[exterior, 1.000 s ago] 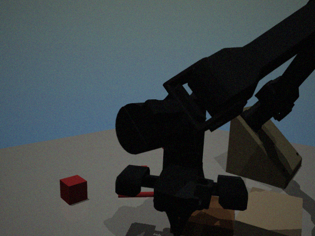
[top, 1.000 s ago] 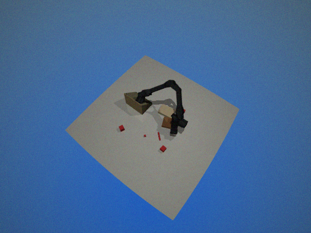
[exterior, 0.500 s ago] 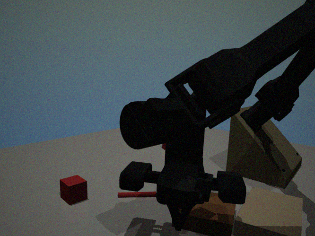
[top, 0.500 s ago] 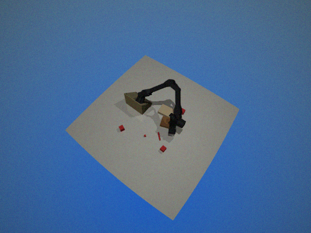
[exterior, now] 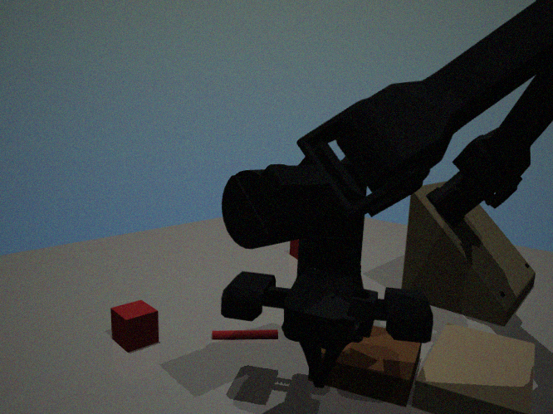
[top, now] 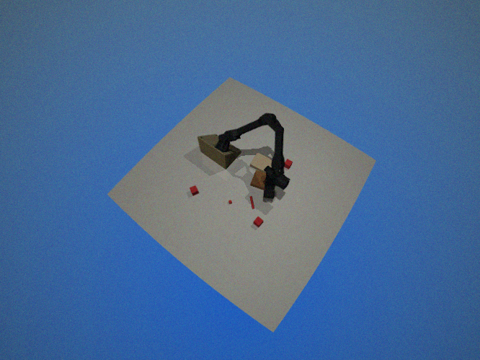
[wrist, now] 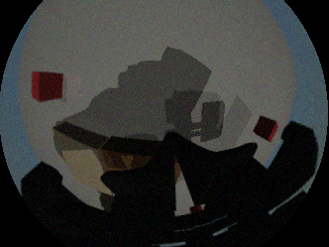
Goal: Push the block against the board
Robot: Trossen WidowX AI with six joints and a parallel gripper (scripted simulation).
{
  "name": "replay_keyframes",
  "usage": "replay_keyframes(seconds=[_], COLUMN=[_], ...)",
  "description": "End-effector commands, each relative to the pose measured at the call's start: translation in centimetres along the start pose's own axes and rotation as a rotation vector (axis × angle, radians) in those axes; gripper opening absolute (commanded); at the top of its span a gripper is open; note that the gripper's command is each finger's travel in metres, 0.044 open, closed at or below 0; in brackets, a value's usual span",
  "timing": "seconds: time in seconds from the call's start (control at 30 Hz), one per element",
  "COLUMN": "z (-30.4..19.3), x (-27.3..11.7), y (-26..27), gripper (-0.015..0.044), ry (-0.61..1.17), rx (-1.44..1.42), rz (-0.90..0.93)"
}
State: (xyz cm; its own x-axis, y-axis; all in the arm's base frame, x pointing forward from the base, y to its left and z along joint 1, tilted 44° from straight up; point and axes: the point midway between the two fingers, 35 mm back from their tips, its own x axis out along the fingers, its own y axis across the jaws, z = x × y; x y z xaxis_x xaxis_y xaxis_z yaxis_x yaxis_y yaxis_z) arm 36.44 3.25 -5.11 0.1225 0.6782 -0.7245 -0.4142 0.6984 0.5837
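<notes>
The brown square block (top: 256, 180) (exterior: 407, 353) (wrist: 115, 159) lies flat beside the pale tan board (top: 259, 161) (exterior: 480, 358) (wrist: 81, 164). The exterior view shows a narrow, slightly wedge-shaped gap between their facing sides, widest toward the back. Their near corners are very close; I cannot tell whether they touch. My gripper (exterior: 318, 382) (wrist: 170, 135) is shut and empty, pointing down with its tips low at the block's side away from the board. Whether the tips touch the block is unclear. The gripper hides part of the block in all views.
Red cubes (top: 194, 190) (top: 258, 221) (top: 288, 163) (exterior: 134, 326) (wrist: 48, 86) (wrist: 266, 128) stand around the parts. A thin red bar (top: 251, 202) (exterior: 244, 334) and a tiny red cube (top: 230, 201) lie nearby. The arm's wedge-shaped base (top: 214, 155) (exterior: 438, 256) stands beyond the board.
</notes>
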Motion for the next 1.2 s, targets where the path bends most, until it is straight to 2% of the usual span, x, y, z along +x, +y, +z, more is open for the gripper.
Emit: replay_keyframes(seconds=[0.0, 1.03, 1.1, 1.17], z=[-0.4, 4.5, 4.3, 4.3], x=[0.2, 0.2, -1.1, -4.1], y=[0.2, 0.0, 0.0, 0.0], gripper=[0.0, 0.0, 0.0, 0.0], ry=[0.009, 0.007, 0.004, 0.007], rx=[-0.001, -0.003, -0.01, -0.005], rz=[0.002, 0.003, -0.001, 0.0])
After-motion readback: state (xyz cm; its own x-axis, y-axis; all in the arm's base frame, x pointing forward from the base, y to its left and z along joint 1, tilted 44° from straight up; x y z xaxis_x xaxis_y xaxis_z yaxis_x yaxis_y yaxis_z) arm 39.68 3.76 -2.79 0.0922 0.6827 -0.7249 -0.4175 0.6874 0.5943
